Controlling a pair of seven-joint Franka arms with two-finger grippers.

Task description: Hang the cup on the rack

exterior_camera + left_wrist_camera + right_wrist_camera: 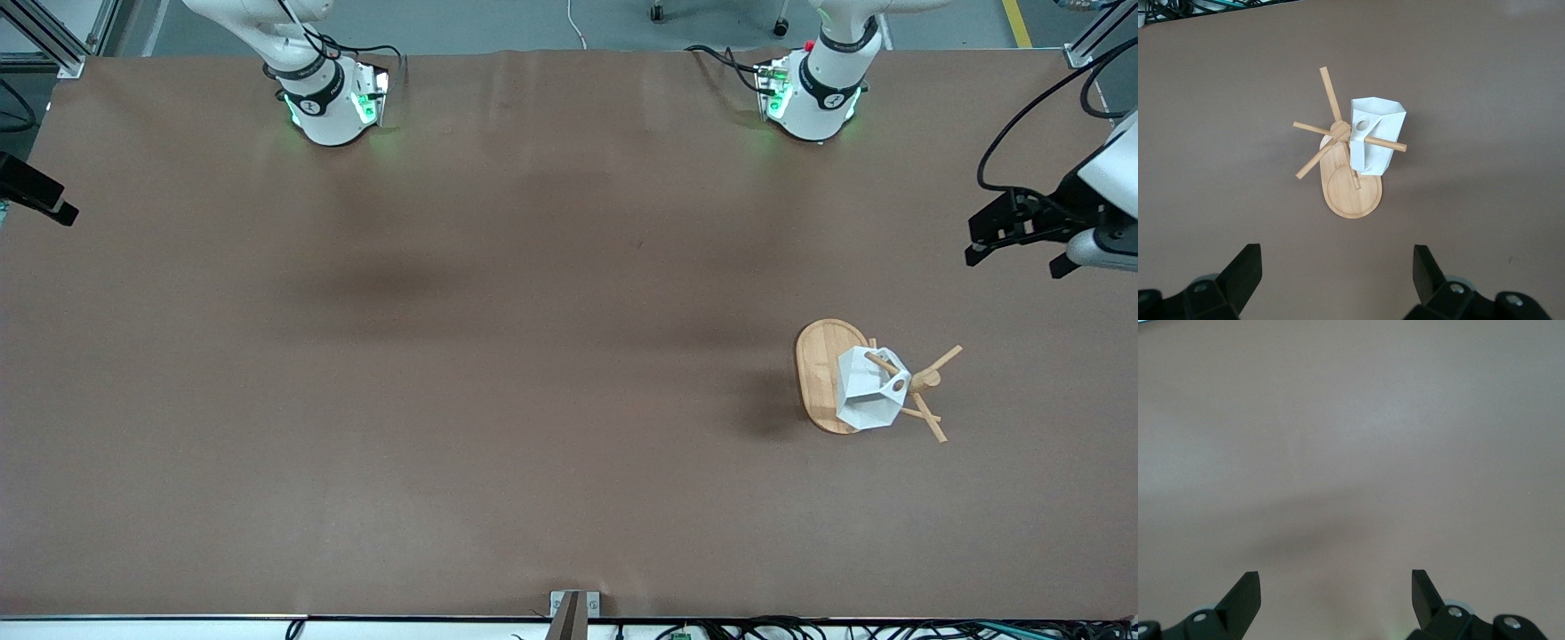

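The white faceted cup hangs on the bamboo rack, with a peg through the hole in its tab handle. The rack stands toward the left arm's end of the table. In the left wrist view the cup hangs beside the post, above the rack's oval base. My left gripper hovers open and holding nothing high over the table top at the left arm's end, apart from the rack; its own view shows it wide open. My right gripper is open over bare table; part of it shows at the right arm's end.
Brown paper covers the table. The two arm bases stand along the edge farthest from the front camera. A small metal bracket sits at the nearest edge.
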